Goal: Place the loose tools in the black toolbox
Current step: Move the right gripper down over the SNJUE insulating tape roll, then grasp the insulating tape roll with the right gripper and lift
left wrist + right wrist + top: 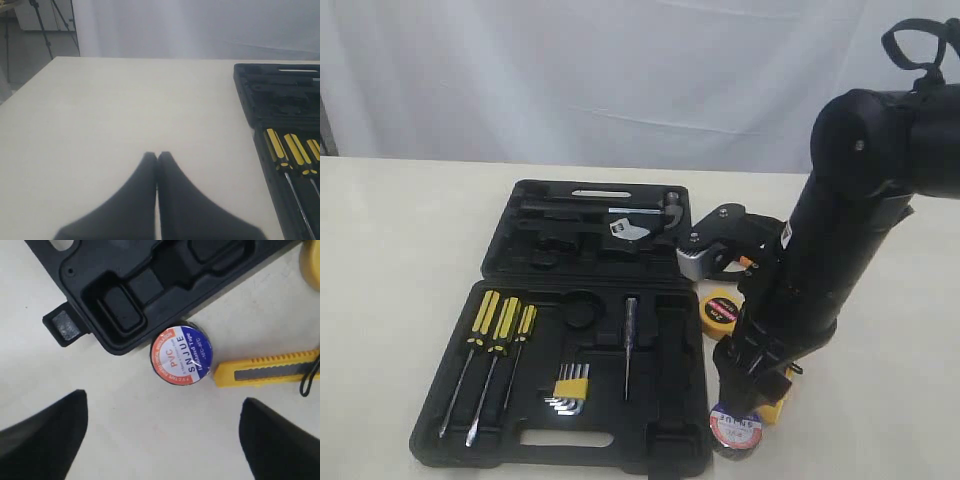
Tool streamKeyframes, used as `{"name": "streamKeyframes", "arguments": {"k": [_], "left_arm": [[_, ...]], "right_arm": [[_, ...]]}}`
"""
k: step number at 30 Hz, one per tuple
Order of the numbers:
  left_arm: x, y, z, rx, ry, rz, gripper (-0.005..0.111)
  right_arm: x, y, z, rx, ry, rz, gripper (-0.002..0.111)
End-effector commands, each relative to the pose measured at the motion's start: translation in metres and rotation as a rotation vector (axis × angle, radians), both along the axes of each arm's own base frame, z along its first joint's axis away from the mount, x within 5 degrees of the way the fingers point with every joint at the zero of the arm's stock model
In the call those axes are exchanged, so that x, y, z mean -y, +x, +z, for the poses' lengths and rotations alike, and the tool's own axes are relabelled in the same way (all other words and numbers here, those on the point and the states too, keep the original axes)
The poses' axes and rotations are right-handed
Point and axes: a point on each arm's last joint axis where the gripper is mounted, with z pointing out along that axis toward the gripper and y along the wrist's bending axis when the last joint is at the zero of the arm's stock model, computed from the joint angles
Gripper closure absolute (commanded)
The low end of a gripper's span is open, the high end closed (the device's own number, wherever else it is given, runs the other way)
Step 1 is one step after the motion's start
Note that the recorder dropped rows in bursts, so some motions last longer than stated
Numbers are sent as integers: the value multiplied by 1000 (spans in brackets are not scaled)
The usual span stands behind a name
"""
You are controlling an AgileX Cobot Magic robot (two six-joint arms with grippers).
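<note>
The black toolbox (pixel 650 400) lies open on the table, its two halves flat. My right gripper (pixel 163 397) hangs open just above the black tape roll (pixel 181 356), which lies flat with its white-blue label up, touching the toolbox corner (pixel 120 305). Its fingers (pixel 45 435) hold nothing. The yellow-and-black utility knife (pixel 265 371) lies right beside the roll. In the exterior view the roll (pixel 735 428), knife (pixel 775 407) and round yellow tape measure (pixel 720 310) sit right of the case under my right arm. The pliers are hidden. My left gripper (pixel 157 154) is shut and empty over bare table.
Three yellow-and-black screwdrivers (pixel 498 330), yellow-clipped hex keys (pixel 570 388) and a thin tester (pixel 630 345) fill recesses in the near half. A wrench (pixel 635 228) lies in the far half. The case latch tab (pixel 62 326) sticks out near the roll.
</note>
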Motion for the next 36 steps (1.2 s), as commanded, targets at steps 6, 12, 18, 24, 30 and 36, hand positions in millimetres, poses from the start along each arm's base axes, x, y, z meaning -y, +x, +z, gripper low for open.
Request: {"name": "streamKeyframes", "arguments": {"k": [6, 12, 18, 24, 30, 36], "left_arm": [[1, 0, 0, 9, -11, -5, 107], [1, 0, 0, 9, -11, -5, 107], [1, 0, 0, 9, -11, -5, 107], [1, 0, 0, 9, -11, -5, 107], [1, 0, 0, 9, -11, -5, 107], [1, 0, 0, 9, -11, -5, 107]], "right_arm": [[2, 3, 1, 36, -4, 84, 30], [1, 7, -15, -19, -7, 100, 30], [0, 12, -36, -84, -8, 113, 30], [-3, 14, -53, -136, -13, 131, 30], [-19, 17, -62, -99, -85, 262, 30], [-24, 19, -71, -98, -125, 288, 30]]}}
